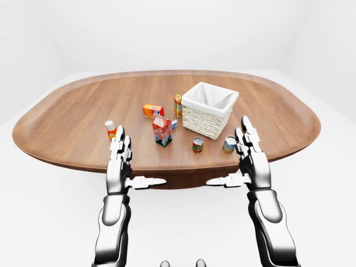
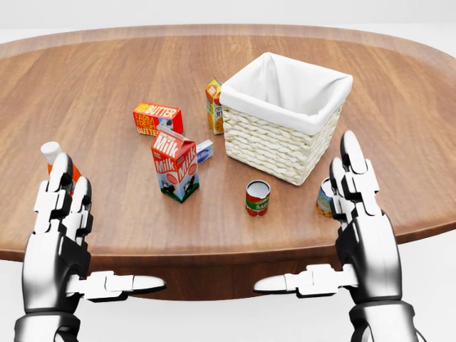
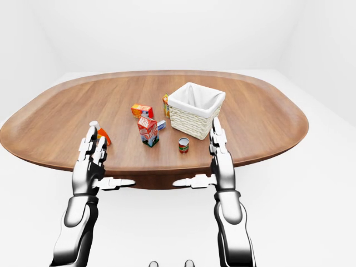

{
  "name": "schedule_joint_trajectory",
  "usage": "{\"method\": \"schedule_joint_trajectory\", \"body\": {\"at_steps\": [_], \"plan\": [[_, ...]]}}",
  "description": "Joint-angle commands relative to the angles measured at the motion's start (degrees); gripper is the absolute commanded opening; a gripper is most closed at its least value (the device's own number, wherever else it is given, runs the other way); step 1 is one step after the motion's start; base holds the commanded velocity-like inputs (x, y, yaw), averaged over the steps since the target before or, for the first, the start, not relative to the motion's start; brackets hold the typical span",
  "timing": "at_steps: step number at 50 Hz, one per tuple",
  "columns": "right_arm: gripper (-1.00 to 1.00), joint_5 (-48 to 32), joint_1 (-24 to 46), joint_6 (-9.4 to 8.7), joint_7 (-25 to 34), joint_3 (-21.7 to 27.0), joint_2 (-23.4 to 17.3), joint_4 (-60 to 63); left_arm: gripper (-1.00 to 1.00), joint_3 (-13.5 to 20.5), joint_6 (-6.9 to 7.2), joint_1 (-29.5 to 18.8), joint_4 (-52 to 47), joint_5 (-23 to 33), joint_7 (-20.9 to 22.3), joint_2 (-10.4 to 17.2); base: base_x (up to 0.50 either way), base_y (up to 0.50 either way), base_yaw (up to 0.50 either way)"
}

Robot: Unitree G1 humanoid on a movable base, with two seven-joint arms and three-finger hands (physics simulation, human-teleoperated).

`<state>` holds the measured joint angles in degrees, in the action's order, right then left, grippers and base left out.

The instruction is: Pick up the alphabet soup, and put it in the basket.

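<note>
red sauce can (image 2: 257, 197) stands upright on the worktop (image 2: 107, 85), up and left of the nearer right hand (image 2: 360, 206), fingers spread, empty; left hand (image 2: 60, 214) likewise.

The right hand (image 2: 360, 214) hides part of a small can (image 2: 325, 197); the left hand (image 2: 60, 228) covers most of the orange bottle (image 2: 50, 153).
</note>
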<state>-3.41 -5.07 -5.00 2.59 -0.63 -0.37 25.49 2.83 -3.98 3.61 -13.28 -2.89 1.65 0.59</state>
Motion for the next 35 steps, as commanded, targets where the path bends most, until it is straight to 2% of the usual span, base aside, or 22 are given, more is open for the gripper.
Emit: {"method": "schedule_joint_trajectory", "body": {"at_steps": [1,12,35], "plan": [[1.0,-0.6,0.0,0.0,-0.2,-0.3,0.0,-0.1,1.0,0.0,0.09,0.1,-0.7,-0.1,0.0,0.0,0.0,0.0,0.0],[1.0,-1.0,0.0,0.0,-0.3,-0.4,0.0,-0.6,1.0,-0.1,-0.13,0.4,-1.3,0.1,0.1,0.0,0.0,-0.25,0.0],[1.0,-2.4,0.1,0.0,-0.6,-1.1,0.1,-0.8,1.0,-0.1,-0.3,0.4,-1.1,0.2,0.2,0.0,0.0,-0.36,0.0]]}}
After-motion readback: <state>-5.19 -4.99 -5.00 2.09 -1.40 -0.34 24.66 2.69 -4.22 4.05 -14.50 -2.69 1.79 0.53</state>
